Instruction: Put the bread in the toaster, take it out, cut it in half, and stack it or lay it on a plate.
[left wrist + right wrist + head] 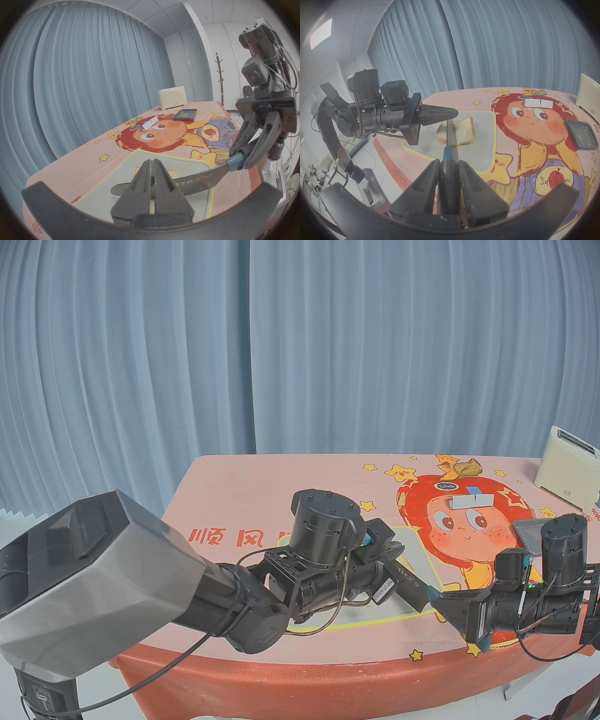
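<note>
A slice of bread (462, 132) lies on a pale cutting board (478, 140) with a yellow border near the table's front edge. My right gripper (447, 170) is shut on the teal handle of a knife (452, 137), whose blade rests across the middle of the bread. My left gripper (450, 113) comes in from the other side, fingers shut, with its tip right over the bread's top edge. In the left wrist view the left gripper (152, 178) stands above the blade (193, 181) and the right gripper (247, 154) holds the handle. The head view shows both grippers (392, 547) (437, 599) meeting over the board (415, 543).
A cream toaster (569, 468) stands at the table's far right corner. A dark square plate (530, 532) lies in front of it, close behind my right wrist. A strip of white tape (472, 501) is stuck on the cartoon tablecloth. The table's front edge is close under both arms.
</note>
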Controlling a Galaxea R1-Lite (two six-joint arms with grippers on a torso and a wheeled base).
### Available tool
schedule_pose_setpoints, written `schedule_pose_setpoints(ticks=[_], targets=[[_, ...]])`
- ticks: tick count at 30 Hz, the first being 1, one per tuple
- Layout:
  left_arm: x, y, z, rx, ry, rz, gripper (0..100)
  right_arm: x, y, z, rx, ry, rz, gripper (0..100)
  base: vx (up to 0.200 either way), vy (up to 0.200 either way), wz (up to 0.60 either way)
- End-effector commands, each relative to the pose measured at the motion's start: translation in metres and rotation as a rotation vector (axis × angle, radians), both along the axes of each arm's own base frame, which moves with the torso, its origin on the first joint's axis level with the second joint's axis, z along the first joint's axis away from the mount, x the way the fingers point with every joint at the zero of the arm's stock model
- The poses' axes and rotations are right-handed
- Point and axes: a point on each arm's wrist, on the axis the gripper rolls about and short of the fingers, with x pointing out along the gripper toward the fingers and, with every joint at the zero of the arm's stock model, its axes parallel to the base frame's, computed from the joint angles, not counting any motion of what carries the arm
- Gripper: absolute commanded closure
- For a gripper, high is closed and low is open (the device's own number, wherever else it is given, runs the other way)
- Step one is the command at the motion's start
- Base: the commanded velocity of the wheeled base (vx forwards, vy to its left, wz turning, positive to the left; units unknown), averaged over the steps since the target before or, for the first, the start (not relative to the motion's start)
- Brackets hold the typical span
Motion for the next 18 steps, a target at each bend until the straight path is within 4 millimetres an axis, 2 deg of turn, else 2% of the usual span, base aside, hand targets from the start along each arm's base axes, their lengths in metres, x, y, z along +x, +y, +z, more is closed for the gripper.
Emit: schedule_pose_setpoints(ticks=[1, 10, 18], targets=[[0.001, -0.002, -0.004, 0.010, 0.008, -0.002, 100, 0.001, 0.001, -0.003, -0.009, 0.013, -0.001, 100, 0.000, 0.000, 0.00], [0.004, -0.001, 0.004, -0.010, -0.006, 0.005, 100, 0.004, 0.003, 0.010, 0.028, -0.045, 0.001, 100, 0.000, 0.000, 0.00], [0.004, 0.000, 0.007, -0.017, -0.009, 0.008, 100, 0.001, 0.001, -0.003, -0.013, 0.008, 0.003, 100, 0.000, 0.000, 0.00]])
